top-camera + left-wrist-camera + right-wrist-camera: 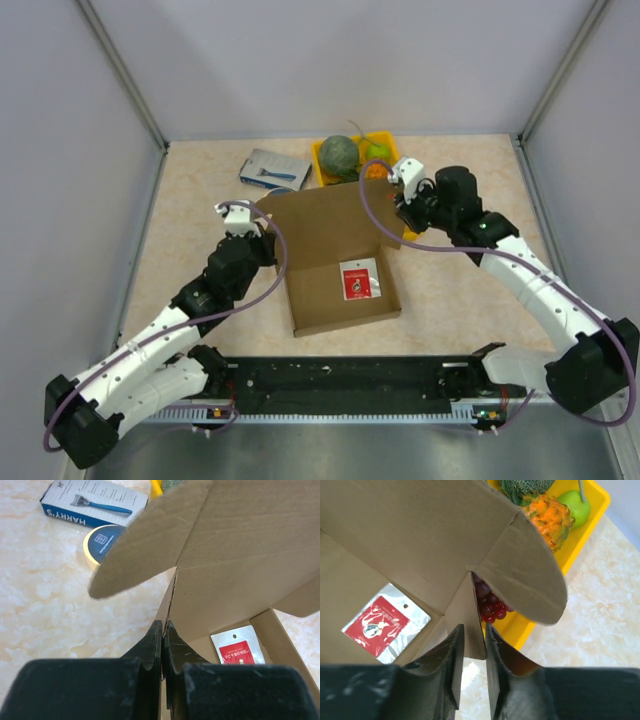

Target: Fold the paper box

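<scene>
We read the paper box (320, 235) as light, thin card: stiff across a flat panel, but quick to bend at the scored lines and easy to crush or tear if pinched hard on a tab. It sits mid-table, centre of the top view. The tray part is toward the bottom of frame w/ a red sachet (358, 280) lying inside. The lid panel is tilted up at the back, rounded side flaps sticking out. Bc it weighs so little, we think it'll skid on the smooth table (190, 190) unless both sides are held. Best hold, in our judgement: low on the side walls near the rear corners, next to the folds, not out on the flap tips.

Left gripper (163, 630): fully closed, pinching the box's left wall edge at the corner, lower centre of its wrist view.

Right gripper (472, 637): jaws a narrow way apart, straddling the right wall's upright edge, lower centre of its view. Light shows between one finger (454, 655) and the card, so we'd say not clamped.

The yellow fruit tray (580, 530) sits just beyond that corner, upper right of frame, so there's some risk of nudging it.
</scene>
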